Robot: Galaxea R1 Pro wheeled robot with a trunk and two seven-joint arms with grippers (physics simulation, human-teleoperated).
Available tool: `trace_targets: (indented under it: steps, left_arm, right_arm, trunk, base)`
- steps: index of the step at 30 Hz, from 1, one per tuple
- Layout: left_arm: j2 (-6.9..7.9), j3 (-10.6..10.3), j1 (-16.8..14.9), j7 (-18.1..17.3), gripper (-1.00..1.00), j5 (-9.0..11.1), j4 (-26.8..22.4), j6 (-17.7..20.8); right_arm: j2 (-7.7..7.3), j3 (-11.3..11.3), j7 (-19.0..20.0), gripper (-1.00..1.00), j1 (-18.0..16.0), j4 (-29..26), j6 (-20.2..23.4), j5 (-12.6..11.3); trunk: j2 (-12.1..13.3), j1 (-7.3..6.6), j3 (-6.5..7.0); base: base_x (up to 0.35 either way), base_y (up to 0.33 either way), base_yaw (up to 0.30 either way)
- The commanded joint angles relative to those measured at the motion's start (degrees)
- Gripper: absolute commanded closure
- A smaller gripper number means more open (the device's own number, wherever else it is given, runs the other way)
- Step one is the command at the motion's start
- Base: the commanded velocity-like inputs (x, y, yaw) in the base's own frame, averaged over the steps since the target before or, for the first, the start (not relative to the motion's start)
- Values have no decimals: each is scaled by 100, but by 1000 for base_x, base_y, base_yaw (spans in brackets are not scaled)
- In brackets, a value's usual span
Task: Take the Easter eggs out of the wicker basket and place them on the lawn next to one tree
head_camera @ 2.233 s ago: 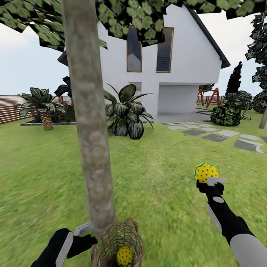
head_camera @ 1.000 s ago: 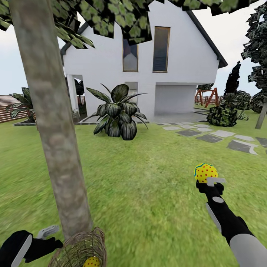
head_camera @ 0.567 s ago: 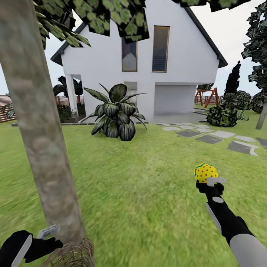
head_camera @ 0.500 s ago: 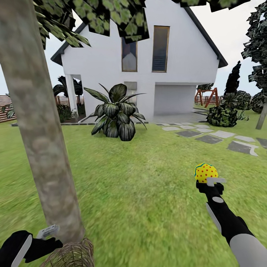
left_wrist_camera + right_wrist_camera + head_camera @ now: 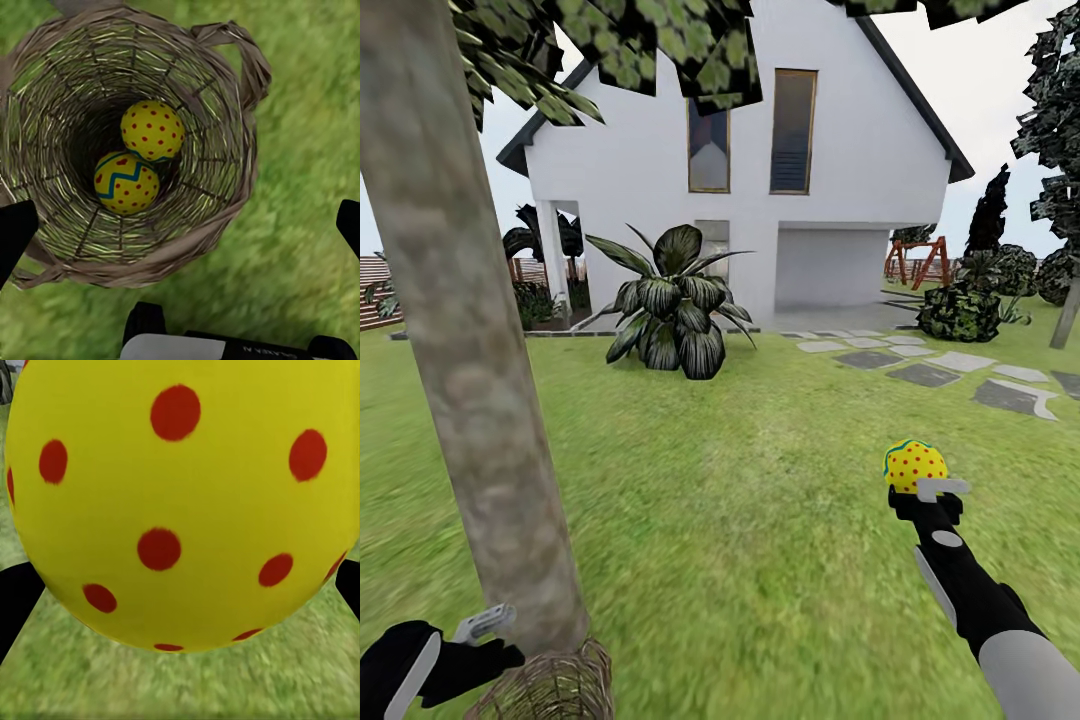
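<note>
The tree (image 5: 470,380) rises with its thick mottled trunk at the left of the head view. At its foot stands the wicker basket (image 5: 550,690), its rim touching the trunk. Seen from above, the basket (image 5: 225,187) holds two Easter eggs (image 5: 152,130) (image 5: 126,182) side by side at the bottom. My left gripper (image 5: 180,229) hangs open over the basket's near rim, and it appears as the left gripper (image 5: 485,625) beside the trunk. My right gripper (image 5: 925,482) is shut on the third egg (image 5: 916,465), held above the lawn (image 5: 760,520) well right of the tree. That egg (image 5: 180,495) looms close between the dark fingers (image 5: 15,600).
A white house (image 5: 840,180) stands ahead with a broad-leafed plant (image 5: 670,320) in front of it. Grey stepping stones (image 5: 930,372) and a round bush (image 5: 958,310) lie to the right. A brown fence (image 5: 380,290) runs at far left. Open grass spreads between tree and stones.
The camera has swung, so the tree and basket slid leftward and lower in the picture. In the last half second almost nothing changed. The right gripper kept its egg throughout.
</note>
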Motion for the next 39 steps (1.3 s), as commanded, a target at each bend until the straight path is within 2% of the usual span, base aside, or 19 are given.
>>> trace_targets:
  steps: [1, 6, 10, 17, 22, 39]
  left_arm:
    - [30, 14, -2, -35, -100, -21, -4, 28]
    - [238, 23, -1, -34, -100, -14, -17, 27]
    - [336, 37, -5, -34, -100, -8, -21, 18]
    - [351, 46, -4, -26, -100, 5, -29, 13]
    - [351, 143, -4, -26, -100, 13, -35, 13]
    - [337, 146, -4, -29, -100, 13, -30, 13]
  right_arm:
    - [-2, 7, -19, 100, -3, -9, 29, -4]
    - [3, 7, -19, 100, -3, -9, 29, -4]
    - [2, 7, -19, 100, -1, -9, 29, -3]
    - [-2, 1, -19, 100, -3, -9, 29, -4]
    - [-2, 0, -19, 100, -3, -9, 29, -4]
    - [-2, 9, -10, 100, -3, -9, 29, -4]
  trunk:
    - [-46, 23, -26]
    - [-246, 132, -115]
    - [-407, 220, -187]
    - [-687, 374, -313]
    - [-888, 484, -403]
    - [-1570, 857, -708]
  base:
    - [0, 0, 0]
    - [0, 0, 0]
    - [0, 0, 0]
    - [0, 0, 0]
    - [0, 0, 0]
    - [0, 0, 0]
